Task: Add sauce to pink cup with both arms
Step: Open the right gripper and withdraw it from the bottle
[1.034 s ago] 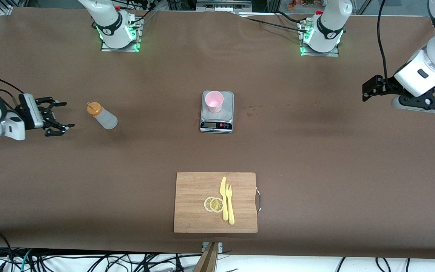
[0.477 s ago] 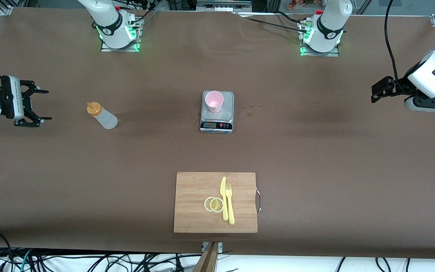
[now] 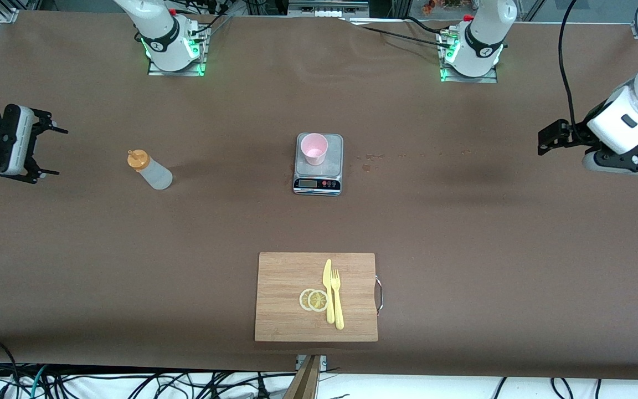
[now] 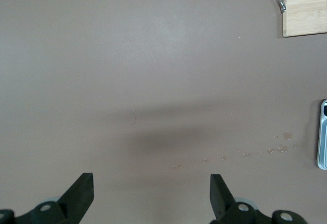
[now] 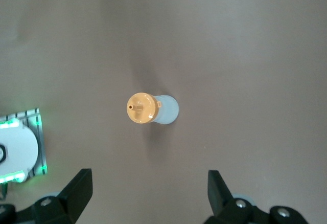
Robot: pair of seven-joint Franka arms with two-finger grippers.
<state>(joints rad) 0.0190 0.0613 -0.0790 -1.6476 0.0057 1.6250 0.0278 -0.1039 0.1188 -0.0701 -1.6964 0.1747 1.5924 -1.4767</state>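
Observation:
The sauce bottle [image 3: 151,172], whitish with an orange cap, stands upright on the brown table toward the right arm's end. The right wrist view looks down on the sauce bottle [image 5: 153,109]. My right gripper [image 3: 54,153] hangs open and empty near the table's end, apart from the bottle; its fingers [image 5: 80,187] stand wide around the right gripper [image 5: 149,184]. The pink cup [image 3: 314,148] sits on a small scale [image 3: 318,180] mid-table. My left gripper [image 3: 544,139] hovers open and empty over bare table at the left arm's end, and the left gripper [image 4: 152,184] shows only tabletop between its jaws.
A wooden cutting board [image 3: 283,277] with two lemon slices [image 3: 313,300], a yellow knife and a fork [image 3: 337,299] lies nearer the front camera than the scale. Small drips [image 3: 368,161] mark the table beside the scale. Both arm bases stand along the table's edge farthest from the front camera.
My right gripper has drawn away from the sauce bottle toward the right arm's end of the table and turned. The left gripper shifted slightly. Bottle and cup have not moved.

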